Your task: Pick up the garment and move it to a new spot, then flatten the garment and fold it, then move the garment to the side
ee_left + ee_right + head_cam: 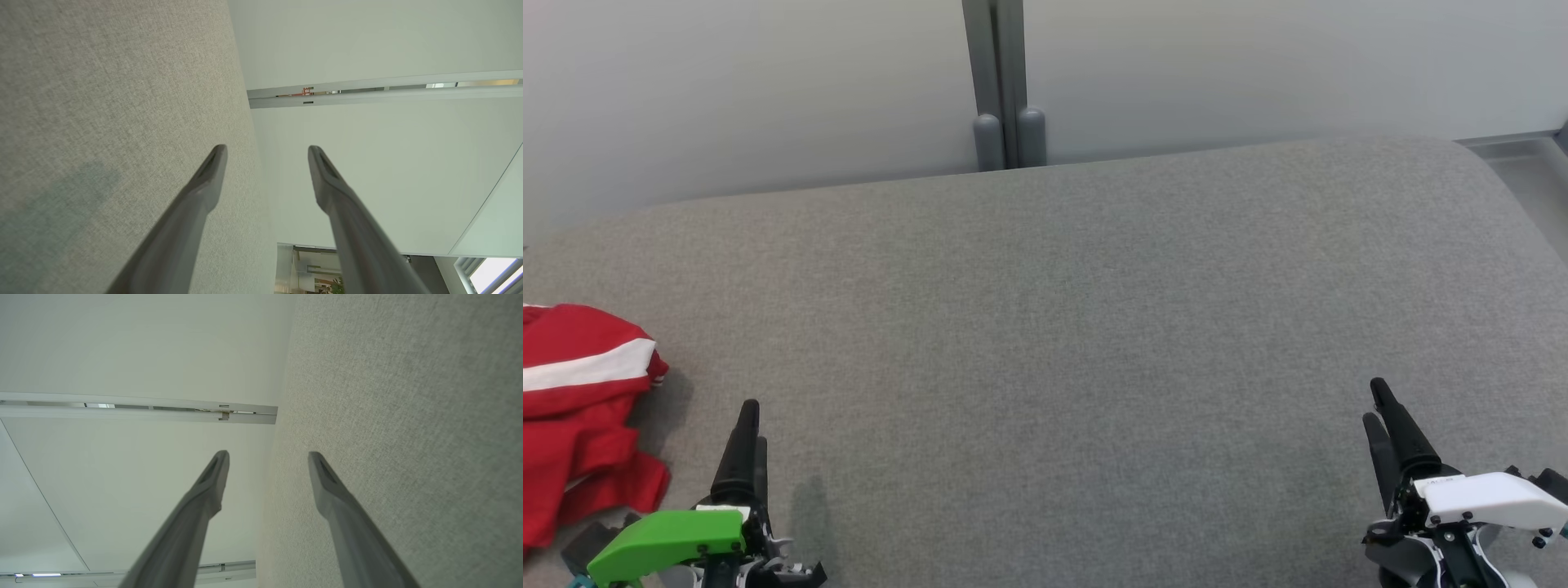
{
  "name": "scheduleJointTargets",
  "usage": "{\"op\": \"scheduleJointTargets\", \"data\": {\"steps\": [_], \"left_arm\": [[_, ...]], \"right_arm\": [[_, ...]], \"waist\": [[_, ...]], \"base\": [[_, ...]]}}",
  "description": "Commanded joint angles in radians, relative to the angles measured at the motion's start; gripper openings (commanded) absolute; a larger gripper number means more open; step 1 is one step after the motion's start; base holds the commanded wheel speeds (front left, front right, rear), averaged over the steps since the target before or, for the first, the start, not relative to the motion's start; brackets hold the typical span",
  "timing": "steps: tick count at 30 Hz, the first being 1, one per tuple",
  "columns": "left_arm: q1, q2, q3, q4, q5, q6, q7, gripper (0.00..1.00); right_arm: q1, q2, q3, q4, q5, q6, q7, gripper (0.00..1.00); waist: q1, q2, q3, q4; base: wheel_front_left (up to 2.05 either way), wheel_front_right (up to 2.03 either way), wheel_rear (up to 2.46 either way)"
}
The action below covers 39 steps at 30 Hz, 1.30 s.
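Hanging low over the near edge of the grey padded surface [1054, 310], the two grippers sit far apart: the left gripper [754, 420] toward the near-left corner, the right gripper [1374, 400] toward the near-right corner, both aimed at the far edge. The pose reads as a ready stance, with the arms spread so that the broad middle of the surface is free for spreading cloth out.

The left wrist view shows that pincer's fingers [212, 175] standing clearly apart with nothing between them. The right wrist view shows the same: its fingers [212, 477] are parted and empty. Neither pincer touches the fabric under it, as far as can be told.

The garment [580, 408], red with a white stripe [588, 367], lies crumpled against the left edge of the surface, partly cut off by the picture. It is just beside the left gripper and well apart from the right one. Its bunched, overlapping folds suggest the first step, the pick-up, is not yet done. The left arm looks best placed to take it, since its open jaws already suit a pinch on a raised fold.

Nothing here acts as a container: the garment rests loose on the bare surface, with a pale wall [768, 82] and a grey post [1005, 73] beyond the far edge
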Motion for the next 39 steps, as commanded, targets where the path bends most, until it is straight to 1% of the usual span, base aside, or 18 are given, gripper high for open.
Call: {"op": "scheduleJointTargets", "data": {"steps": [1, 14, 16, 19, 25, 39], "left_arm": [[-0.031, 0.012, -0.001, -0.015, 0.052, -0.002, -0.013, 1.00], [-0.040, 0.018, -0.016, -0.023, 0.351, -0.002, -0.070, 1.00], [-0.042, 0.020, -0.024, -0.021, 0.418, -0.003, -0.082, 1.00], [-0.044, 0.023, -0.032, -0.017, 0.482, -0.001, -0.095, 1.00], [-0.048, 0.027, -0.045, -0.010, 0.586, 0.010, -0.117, 1.00], [-0.049, 0.043, -0.088, 0.013, 0.792, 0.021, -0.164, 1.00]], "right_arm": [[-0.027, -0.015, 0.005, -0.022, -0.053, 0.000, -0.014, 1.00], [-0.048, -0.022, 0.015, -0.039, -0.327, 0.000, -0.072, 1.00], [-0.050, -0.023, 0.018, -0.038, -0.387, 0.000, -0.084, 1.00], [-0.053, -0.025, 0.026, -0.035, -0.445, 0.000, -0.096, 1.00], [-0.055, -0.030, 0.038, -0.036, -0.546, 0.000, -0.119, 1.00], [-0.042, -0.028, 0.046, -0.036, -0.751, 0.000, -0.166, 1.00]], "waist": [[0.0000, -0.0001, 0.001, 0.000], [0.0000, -0.0001, 0.006, 0.001], [0.0000, -0.0001, 0.006, 0.002], [0.0000, -0.0001, 0.007, 0.003], [0.0000, -0.0001, 0.007, 0.006], [0.0000, -0.0001, 0.002, 0.015]], "base": [[0.00, 0.00, 0.00], [0.00, 0.00, 0.00], [0.00, 0.00, 0.00], [0.00, 0.00, 0.00], [0.00, 0.00, 0.00], [0.00, 0.00, 0.00]]}}
